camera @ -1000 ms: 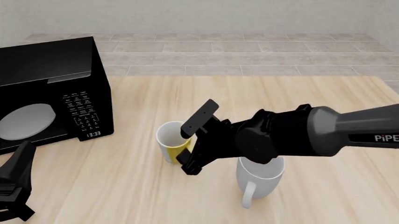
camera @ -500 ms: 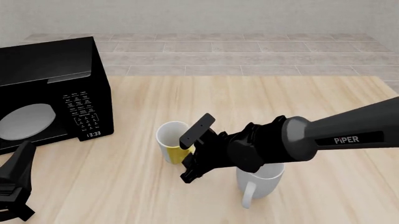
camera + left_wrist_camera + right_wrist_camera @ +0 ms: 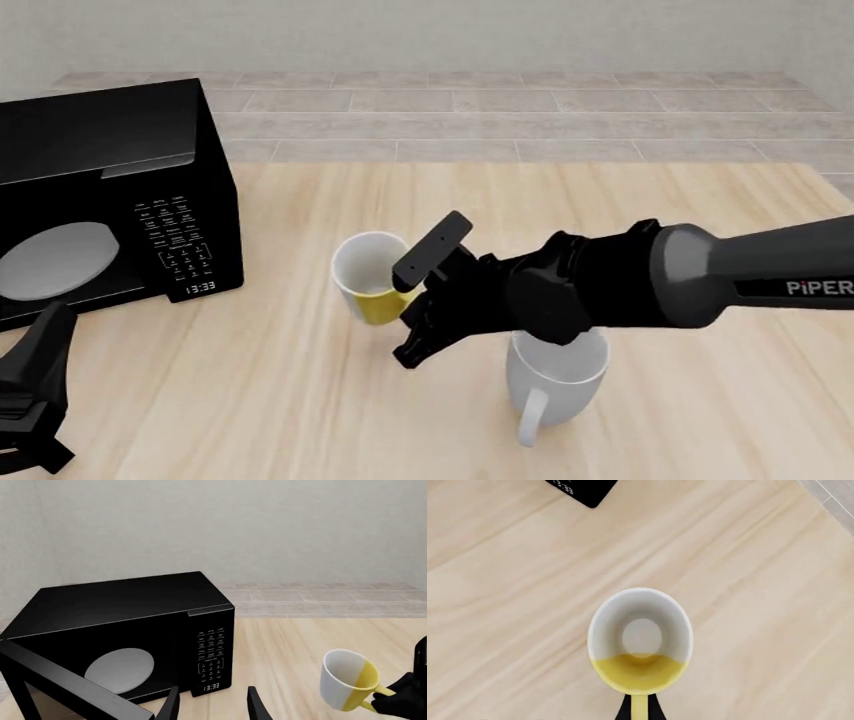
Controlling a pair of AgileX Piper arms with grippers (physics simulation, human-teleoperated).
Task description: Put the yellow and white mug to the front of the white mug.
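Right gripper is clamped on the yellow handle of the yellow and white mug, which is upright with its mouth facing up. That mug sits between the microwave and the white mug, just beside the latter. Left gripper, fingers apart and holding nothing, hangs in front of the microwave's keypad over the wooden table.
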